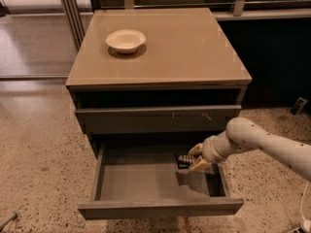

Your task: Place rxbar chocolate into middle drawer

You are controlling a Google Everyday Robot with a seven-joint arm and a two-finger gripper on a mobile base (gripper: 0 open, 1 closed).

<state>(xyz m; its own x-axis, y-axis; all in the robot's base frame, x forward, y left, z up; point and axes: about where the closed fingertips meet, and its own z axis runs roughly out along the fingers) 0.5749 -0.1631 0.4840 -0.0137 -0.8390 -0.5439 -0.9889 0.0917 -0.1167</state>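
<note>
The middle drawer [160, 208] is pulled open below the cabinet top, its grey inside showing. My gripper [195, 158] reaches in from the right on the white arm and hangs over the drawer's back right part. It is shut on the rxbar chocolate [185, 161], a small black bar with white markings that sticks out to the left of the fingers [200, 165]. The bar is held a little above the drawer floor, and its shadow falls just in front of it.
A white bowl [126, 40] sits on the tan cabinet top [184, 47] at the back left. A shut grey drawer front with pale scratches [160, 118] is above the open drawer. Speckled floor surrounds the cabinet; a metal post [73, 13] stands at the back left.
</note>
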